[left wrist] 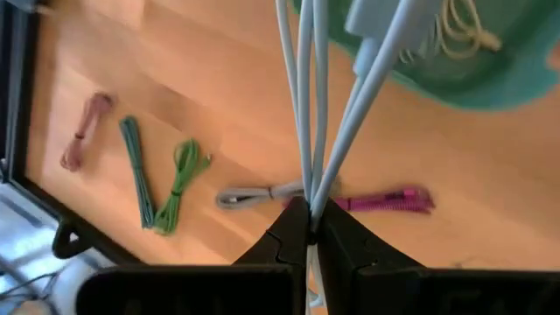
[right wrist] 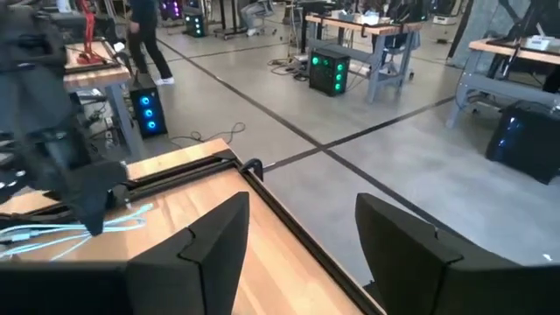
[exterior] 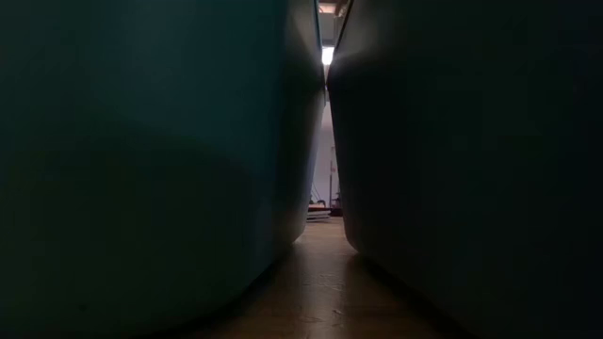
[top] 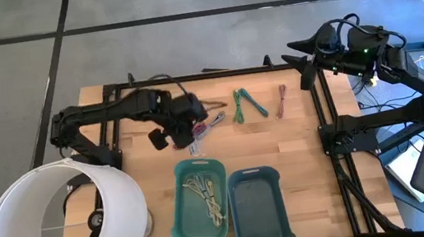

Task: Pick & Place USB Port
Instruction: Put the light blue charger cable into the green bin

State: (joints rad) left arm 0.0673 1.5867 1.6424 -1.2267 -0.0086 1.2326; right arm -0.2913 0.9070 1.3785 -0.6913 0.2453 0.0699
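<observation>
My left gripper [top: 190, 131] is above the table's middle, just beyond the light teal bin [top: 183, 222], and is shut on a pale blue USB cable [left wrist: 308, 114]. That bin holds cream cables [top: 206, 192]. My right gripper [right wrist: 302, 254] stands open and empty high at the table's far right corner [top: 303, 60]. Lying flat on the wood are a grey and magenta cable [left wrist: 332, 198], a green one [left wrist: 179, 182], a teal one [left wrist: 136, 171] and a pink one [left wrist: 83, 131]. My left gripper pinches several strands of the pale blue cable [left wrist: 308, 179] together between its two fingertips [left wrist: 280, 241]. The fingers point steeply down from above. The strands run on below them, fanning out toward the light teal bin [left wrist: 455, 83]. Whether the cable's lower end touches the table I cannot tell.
A darker teal bin [top: 258, 212] stands right of the light one at the near edge; in the low view both fill the picture as dark walls [exterior: 141, 169]. A big white cylinder [top: 60, 223] covers the near left corner. Black frame rails [top: 329, 110] border the table.
</observation>
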